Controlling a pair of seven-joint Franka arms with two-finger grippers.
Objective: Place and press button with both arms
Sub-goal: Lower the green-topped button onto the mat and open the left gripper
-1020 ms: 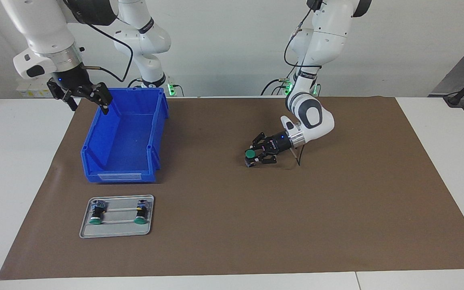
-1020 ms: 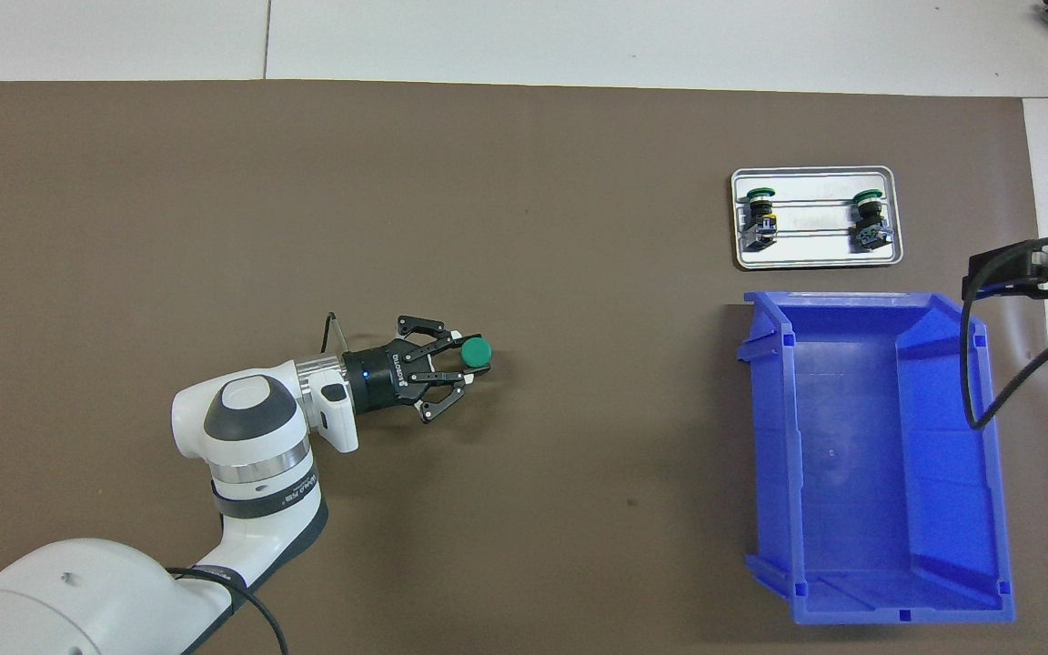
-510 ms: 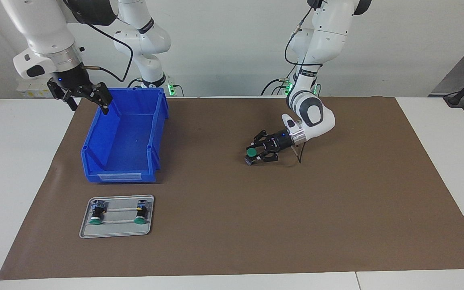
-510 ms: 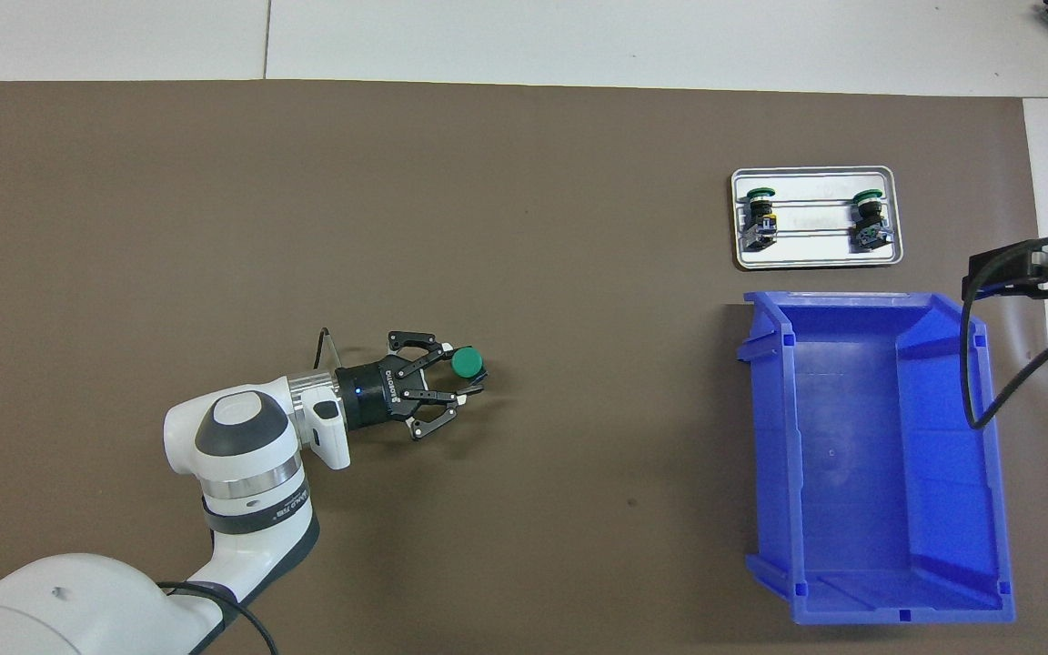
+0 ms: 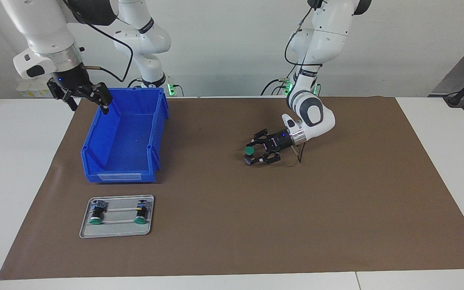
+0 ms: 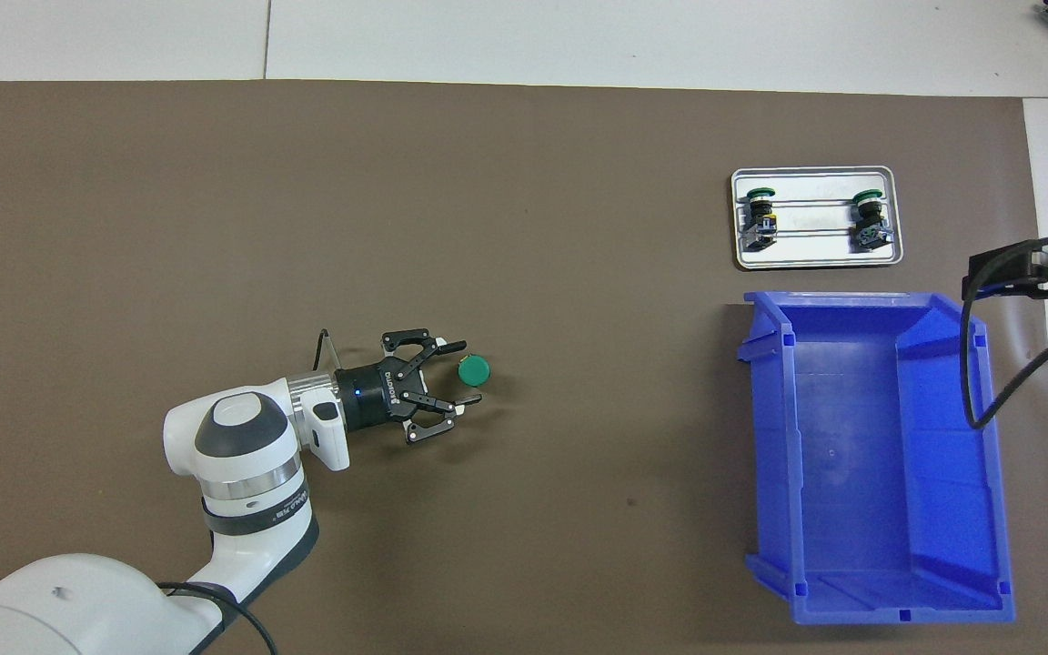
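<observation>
- Released since the earlier frame: the button (image 6: 474,370) is let go by the left gripper (image 6: 462,372), whose jaws are now spread and empty.
- Button is left standing on the mat (image 5: 336,209), mid-table, cap up.
- Placing is judged done; pressing is next.
- Right gripper (image 5: 88,97) is kept waiting, open, over the bin (image 5: 127,137).

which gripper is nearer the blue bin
Right. The right gripper hangs over the blue bin's rim; the left gripper is low over the mat by the button.

- Both arms are glossy white, built of rounded jointed segments; the left arm (image 5: 311,117) has a dark grey elbow cap.
- Silver metal rings sit at the wrists.
- Black cables loop along the right arm (image 5: 42,36).
- Black claw-like grippers carry a small blue light.
</observation>
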